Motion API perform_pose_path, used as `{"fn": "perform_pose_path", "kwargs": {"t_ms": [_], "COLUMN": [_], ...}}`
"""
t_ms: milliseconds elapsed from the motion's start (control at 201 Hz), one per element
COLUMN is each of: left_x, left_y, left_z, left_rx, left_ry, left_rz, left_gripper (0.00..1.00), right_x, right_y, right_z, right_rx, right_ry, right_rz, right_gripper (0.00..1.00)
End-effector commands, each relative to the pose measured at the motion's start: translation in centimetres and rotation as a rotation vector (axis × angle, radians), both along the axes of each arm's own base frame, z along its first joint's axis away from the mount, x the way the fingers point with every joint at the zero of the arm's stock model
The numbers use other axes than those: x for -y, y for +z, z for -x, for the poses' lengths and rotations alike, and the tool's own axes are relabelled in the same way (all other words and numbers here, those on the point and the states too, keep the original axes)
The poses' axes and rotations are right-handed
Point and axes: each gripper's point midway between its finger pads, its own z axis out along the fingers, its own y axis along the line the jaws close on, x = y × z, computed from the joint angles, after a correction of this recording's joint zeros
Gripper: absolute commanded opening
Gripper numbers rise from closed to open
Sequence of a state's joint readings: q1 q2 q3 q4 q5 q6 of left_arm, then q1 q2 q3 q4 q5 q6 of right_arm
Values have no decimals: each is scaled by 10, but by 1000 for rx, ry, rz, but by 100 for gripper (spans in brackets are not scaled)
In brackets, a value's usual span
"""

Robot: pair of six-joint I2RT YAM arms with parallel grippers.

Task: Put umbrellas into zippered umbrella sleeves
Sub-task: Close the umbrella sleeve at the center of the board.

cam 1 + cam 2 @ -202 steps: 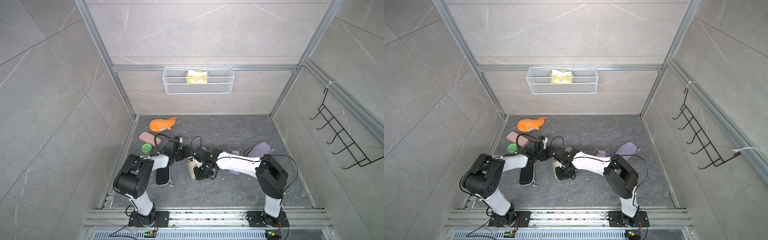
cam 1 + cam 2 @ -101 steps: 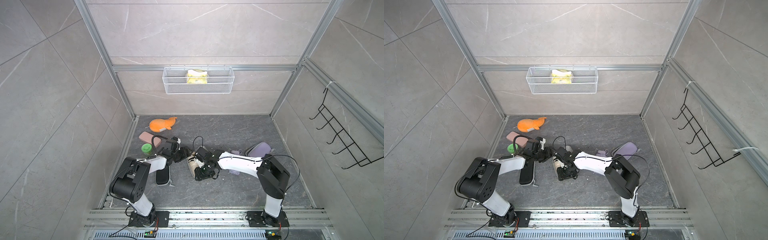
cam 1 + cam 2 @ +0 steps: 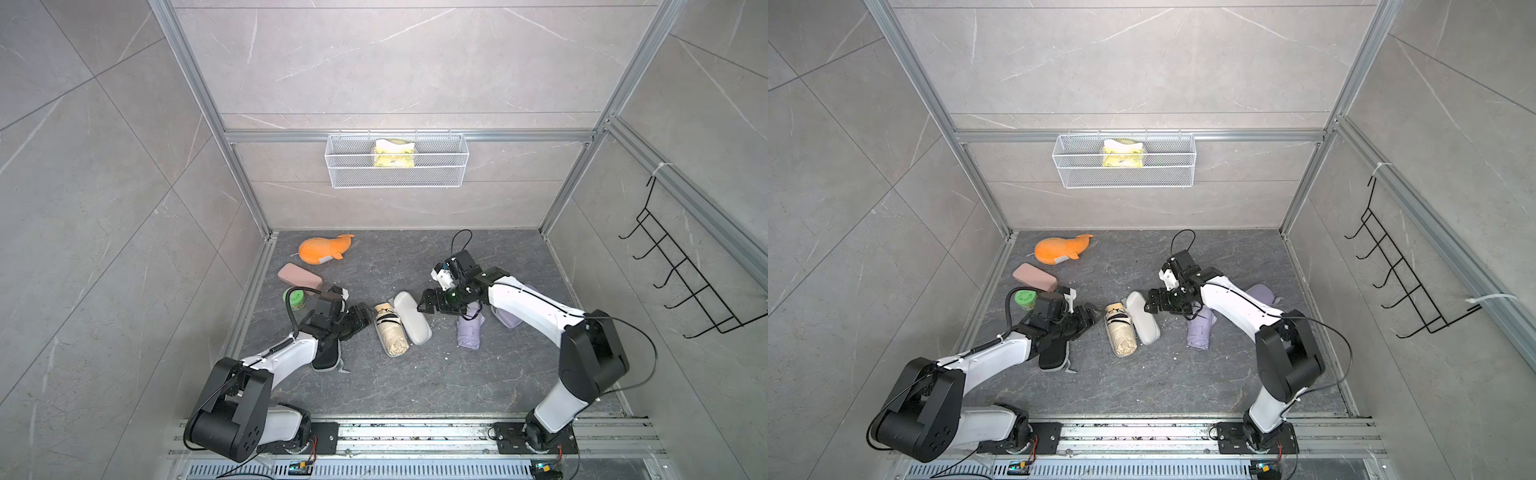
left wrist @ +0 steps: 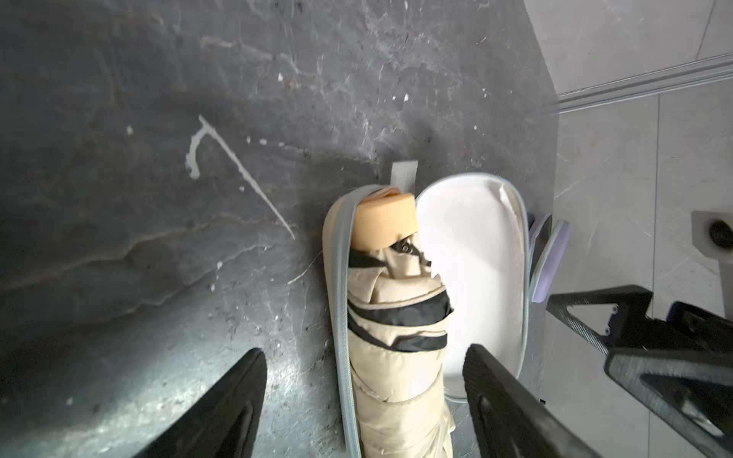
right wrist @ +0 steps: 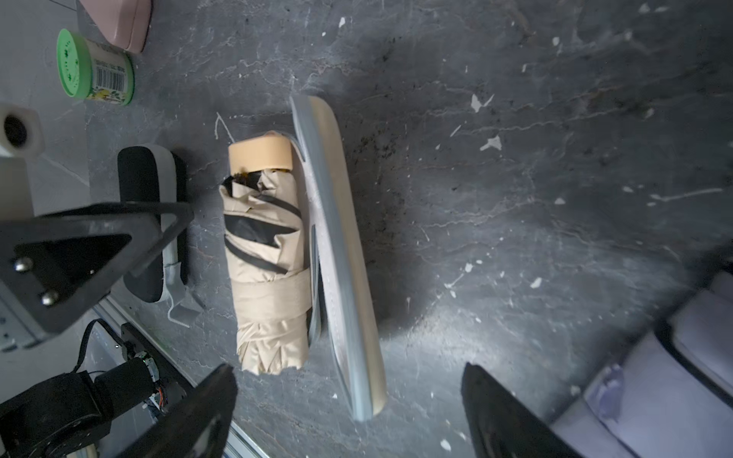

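Here, the beige umbrella is seen lying in the unzipped cream sleeve, directly ahead of the left gripper, whose jaws are spread wide with nothing held. The right gripper is likewise parted wide and empty; the sleeve's raised lid is found just ahead of it, between it and the umbrella.
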State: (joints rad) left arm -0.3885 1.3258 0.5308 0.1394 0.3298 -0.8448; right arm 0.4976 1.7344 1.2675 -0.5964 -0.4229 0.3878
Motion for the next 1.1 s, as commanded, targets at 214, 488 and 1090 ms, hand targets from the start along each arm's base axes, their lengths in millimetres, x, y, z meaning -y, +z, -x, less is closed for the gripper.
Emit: {"fn": "perform_pose_path", "kwargs": {"t_ms": [214, 488, 1090], "left_x": [37, 43, -8], "left_y": [-14, -24, 12], "left_z": [-5, -7, 4], "left_rx": [8, 10, 57], "left_ry": [-1, -29, 29], "left_rz": [71, 93, 86], "left_gripper": [74, 51, 70], "right_x": [-64, -111, -118], "right_y": [12, 10, -32], "right_z": [8, 59, 61], "right_rx": [-65, -93, -153], "right_ry": [223, 326, 268], "right_rz": [-318, -343, -283], "right_gripper": [91, 88, 82]}}
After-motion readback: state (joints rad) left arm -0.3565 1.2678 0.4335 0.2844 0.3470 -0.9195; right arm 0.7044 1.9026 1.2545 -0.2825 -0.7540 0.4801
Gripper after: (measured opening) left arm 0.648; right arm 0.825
